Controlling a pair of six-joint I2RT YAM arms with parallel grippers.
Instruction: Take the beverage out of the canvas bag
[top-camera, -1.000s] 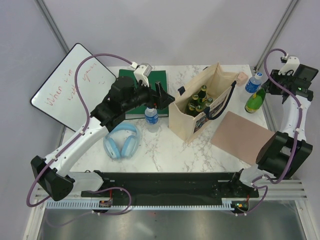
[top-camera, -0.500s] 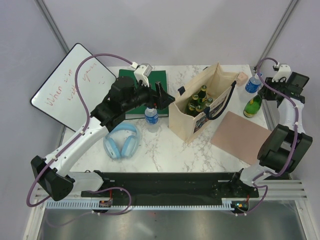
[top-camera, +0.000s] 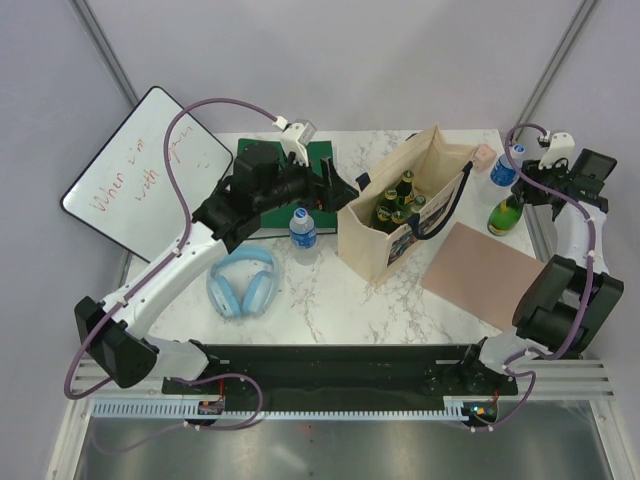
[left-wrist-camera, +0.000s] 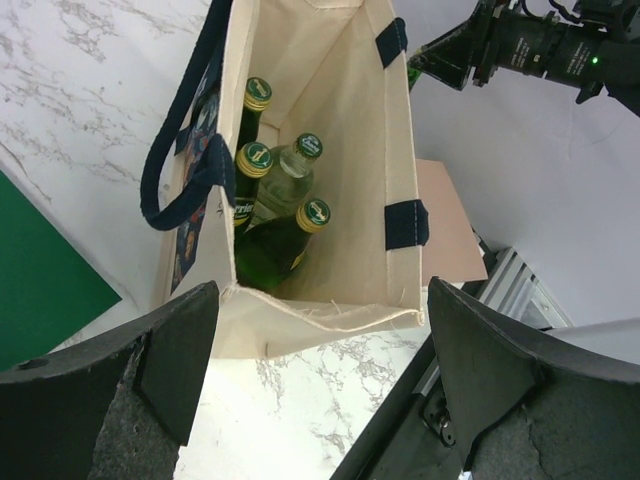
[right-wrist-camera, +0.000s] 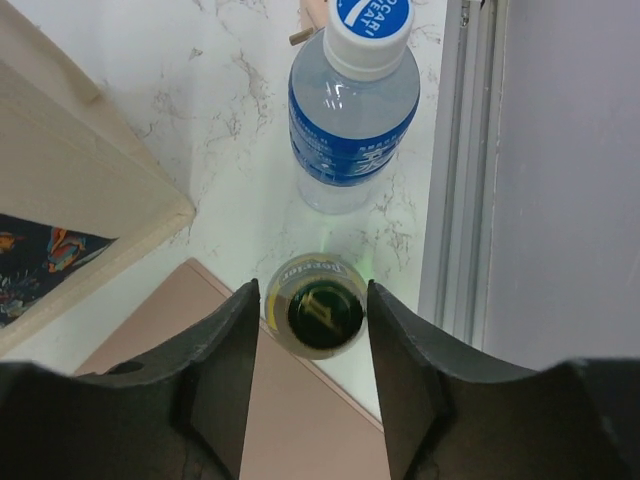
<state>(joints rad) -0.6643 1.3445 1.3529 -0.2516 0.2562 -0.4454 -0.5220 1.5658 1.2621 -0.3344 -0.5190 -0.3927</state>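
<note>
The beige canvas bag (top-camera: 385, 250) stands open at mid table and holds several green glass bottles (top-camera: 395, 205). In the left wrist view I look down into the canvas bag (left-wrist-camera: 340, 150) at the capped bottles (left-wrist-camera: 280, 220). My left gripper (top-camera: 338, 188) is open wide and empty, just left of the bag's rim; it also shows in the left wrist view (left-wrist-camera: 320, 300). My right gripper (top-camera: 530, 190) hangs over a green bottle (top-camera: 505, 212) standing on the table at the far right. In the right wrist view the gripper (right-wrist-camera: 312, 300) is open, one finger on each side of the bottle's cap (right-wrist-camera: 318, 315).
A water bottle (top-camera: 505, 168) stands beside the green bottle, also in the right wrist view (right-wrist-camera: 355, 110). A pinkish board (top-camera: 480, 270) lies right of the bag. Another water bottle (top-camera: 303, 232), blue headphones (top-camera: 243, 283), a green book (top-camera: 322, 155) and a whiteboard (top-camera: 140, 165) are on the left.
My left arm has swung its gripper a little closer to the bag. My right wrist has come down, over the green bottle.
</note>
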